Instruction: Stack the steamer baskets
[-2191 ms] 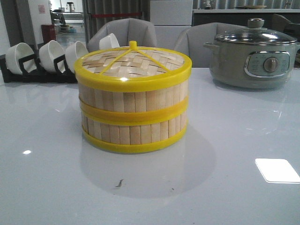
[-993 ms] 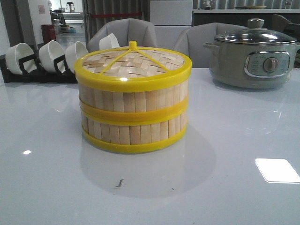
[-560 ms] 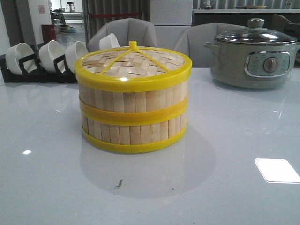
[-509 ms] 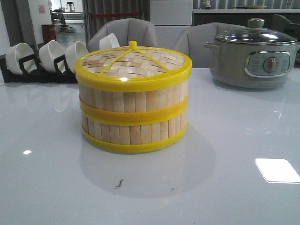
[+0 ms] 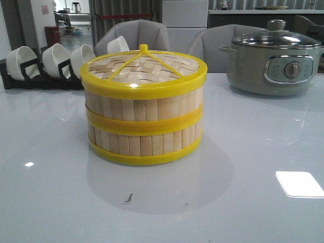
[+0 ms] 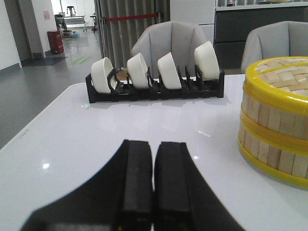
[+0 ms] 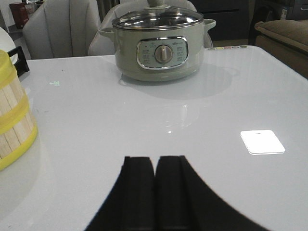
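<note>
Two steamer baskets (image 5: pixel 144 124) stacked, slatted walls, yellow rims, lidded, left hand (image 6: pixel 153 180) and right hand (image 7: pixel 154 187) on either side.

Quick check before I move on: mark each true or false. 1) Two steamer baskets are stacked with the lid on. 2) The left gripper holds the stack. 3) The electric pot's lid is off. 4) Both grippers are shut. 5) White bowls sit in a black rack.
1) True: the two yellow-rimmed bamboo-slat steamer baskets are stacked under the woven bamboo lid.
2) False: the left gripper is clear of the stack.
3) False: the grey-green electric pot wears its glass lid.
4) True: the right gripper is shut too.
5) True: white bowls sit in the black rack.
</note>
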Tool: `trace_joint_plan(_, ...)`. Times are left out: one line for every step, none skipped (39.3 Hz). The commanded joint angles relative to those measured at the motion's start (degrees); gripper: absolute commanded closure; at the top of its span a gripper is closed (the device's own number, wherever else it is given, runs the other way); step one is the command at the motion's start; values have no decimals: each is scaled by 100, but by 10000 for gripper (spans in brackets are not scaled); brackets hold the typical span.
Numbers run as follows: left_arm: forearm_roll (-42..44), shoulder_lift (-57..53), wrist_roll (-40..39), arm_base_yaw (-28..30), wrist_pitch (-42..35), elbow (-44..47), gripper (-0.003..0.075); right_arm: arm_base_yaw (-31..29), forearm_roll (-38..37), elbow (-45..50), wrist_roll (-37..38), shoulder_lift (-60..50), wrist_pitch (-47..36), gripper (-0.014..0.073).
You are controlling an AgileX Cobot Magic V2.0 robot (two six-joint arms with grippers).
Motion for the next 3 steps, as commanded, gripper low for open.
trace_joint_plan(-3, -75, -63, 12, -478, 9, 623, 12, 33, -91, 12, -119, -533, 553)
trace_joint_plan(-3, -75, -63, 12, -478, 9, 623, 12, 33, -91, 12, -119, -533, 553)
trace_joint_plan(-3, -75, -63, 12, -478, 9, 623, 12, 33, -91, 12, -119, -533, 553)
